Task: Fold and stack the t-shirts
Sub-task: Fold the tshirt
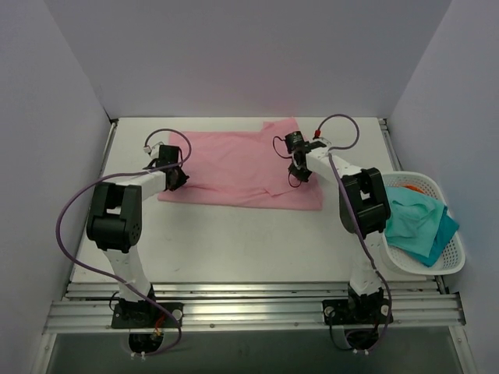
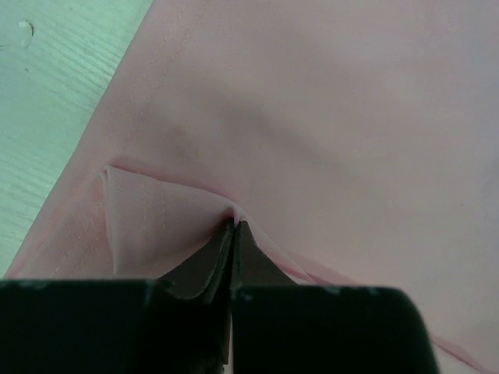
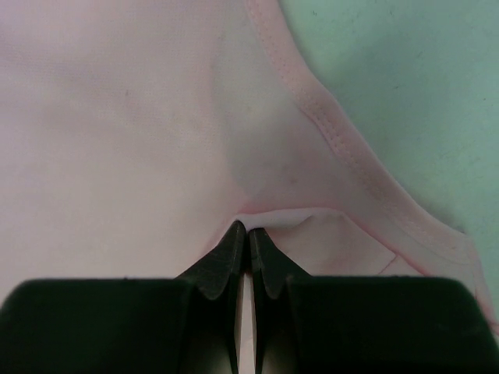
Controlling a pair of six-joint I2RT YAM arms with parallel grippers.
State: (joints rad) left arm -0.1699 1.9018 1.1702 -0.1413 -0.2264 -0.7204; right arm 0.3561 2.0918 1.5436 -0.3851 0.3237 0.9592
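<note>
A light pink t-shirt [image 1: 234,167] lies partly folded across the back middle of the table. My left gripper [image 1: 176,173] is shut on a pinch of its left edge; the left wrist view shows the cloth [image 2: 327,117] drawn up into a peak at the closed gripper [image 2: 235,226]. My right gripper [image 1: 300,170] is shut on the shirt's right part; the right wrist view shows the cloth [image 3: 117,132] pinched at the gripper [image 3: 247,228], with a hemmed edge [image 3: 343,148] running past on the right.
A white basket [image 1: 454,257] at the right table edge holds a teal cloth [image 1: 417,222] and something orange [image 1: 409,187]. White walls close in the back and sides. Aluminium rails [image 1: 249,300] run along the near edge.
</note>
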